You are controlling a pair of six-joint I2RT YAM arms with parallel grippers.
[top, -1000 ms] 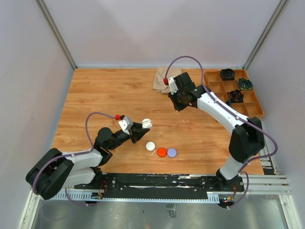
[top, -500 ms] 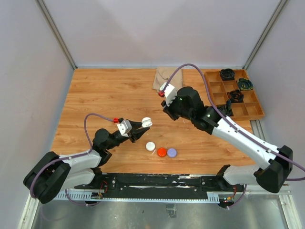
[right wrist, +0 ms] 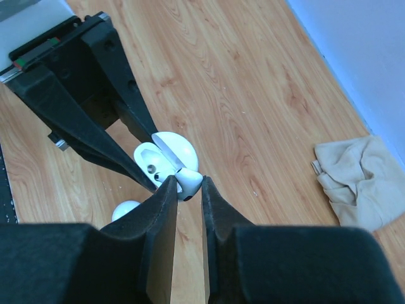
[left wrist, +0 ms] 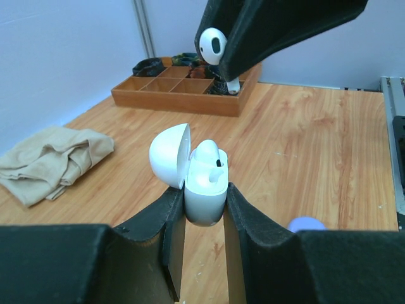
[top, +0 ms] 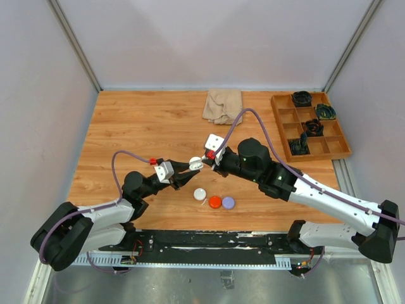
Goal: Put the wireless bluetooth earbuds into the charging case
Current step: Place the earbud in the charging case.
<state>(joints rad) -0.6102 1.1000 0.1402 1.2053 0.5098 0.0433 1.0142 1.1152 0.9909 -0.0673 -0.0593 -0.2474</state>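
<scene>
Wood table (top: 126, 126): left end effector (top: 187, 170) clamps open case (left wrist: 204, 197); right end effector (right wrist: 187, 189) pinches earbud (left wrist: 213, 45) above.

I see the white charging case (left wrist: 204, 190) held upright in the air over the table's middle, nearer the near edge. Its lid (left wrist: 169, 155) is swung open, with one white earbud (left wrist: 207, 158) seated inside. A second earbud (left wrist: 213, 45) – white, stem down – hangs close above the case.

Base of charging case (left wrist: 204, 182) masked by my left tool (left wrist: 204, 192) fingers, earbud (right wrist: 190, 179) stem buried between my right tool (right wrist: 187, 183) fingers, white puck (right wrist: 126, 209) half covered, cloth (right wrist: 354, 183) cropped at view edge.
</scene>
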